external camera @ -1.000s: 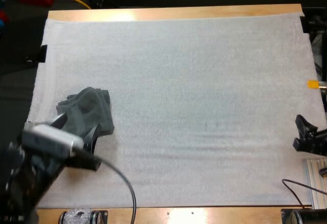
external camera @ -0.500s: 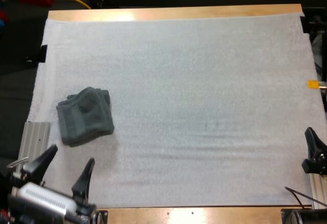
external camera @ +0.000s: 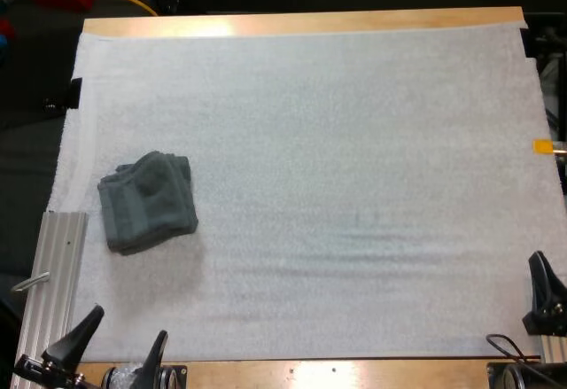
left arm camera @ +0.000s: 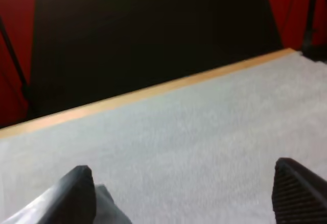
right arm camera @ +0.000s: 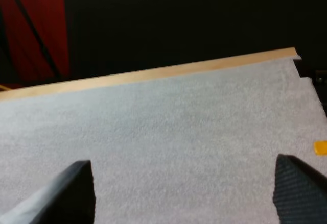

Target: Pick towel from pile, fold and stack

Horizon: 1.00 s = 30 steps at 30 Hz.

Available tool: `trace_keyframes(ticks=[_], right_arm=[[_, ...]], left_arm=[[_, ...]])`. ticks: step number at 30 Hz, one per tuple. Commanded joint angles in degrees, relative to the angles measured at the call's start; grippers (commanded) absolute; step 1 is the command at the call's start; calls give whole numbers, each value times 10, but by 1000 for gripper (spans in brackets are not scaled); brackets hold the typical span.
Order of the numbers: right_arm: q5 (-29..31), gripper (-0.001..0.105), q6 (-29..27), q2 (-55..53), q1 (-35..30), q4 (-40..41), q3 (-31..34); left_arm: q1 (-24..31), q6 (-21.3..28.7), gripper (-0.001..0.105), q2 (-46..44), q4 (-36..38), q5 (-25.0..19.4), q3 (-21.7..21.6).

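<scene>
So the towel [external camera: 147,201] is sitting on the white mat [external camera: 354,123] close to the desk's [external camera: 310,22] left edge. It's roughly midway between the far and near edges, maybe a touch nearer. It's dark grey-green and bunched into a rough squarish lump with a few folds showing on top, and nothing's touching it. Toward the near left corner there's a metal rail [external camera: 55,274] lying along the left edge of the mat, near the towel but not touching it.

The left pincer [external camera: 115,352] is down at the near left corner of the desk, well apart from the towel. In the left wrist view its two black fingers [left arm camera: 76,188] are spread wide with just mat and a corner of the towel between them, so it's got hold of nothing.

The right pincer [external camera: 542,293] is at the desk's right edge, close to the near right corner, all the way across the mat from the towel. The high view catches one black finger of it poking up. In the right wrist view the fingers [right arm camera: 71,193] stand far apart with bare mat between them, so it's empty too.

Both wrist views look out over the mat to the wooden strip along the desk's far edge.
</scene>
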Motion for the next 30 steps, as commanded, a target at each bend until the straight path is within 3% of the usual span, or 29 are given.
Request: trace_keyframes(ticks=[1, 8, 15, 20, 30], right_arm=[[1, 70, 4, -17, 0, 0, 2], [1, 70, 5, -56, 0, 0, 5], [1, 70, 5, -58, 0, 19, 5], [3, 70, 5, -58, 0, 42, 20], [14, 70, 1, -58, 0, -50, 66]], left_arm=[[-2, 0, 70, -9, 11, -4, 4], [-1, 5, 70, -64, 20, -4, 26], [-1, 18, 70, -99, 75, -6, 44], [-2, 21, 70, -99, 54, -4, 50], [-2, 17, 70, -99, -32, -4, 86]])
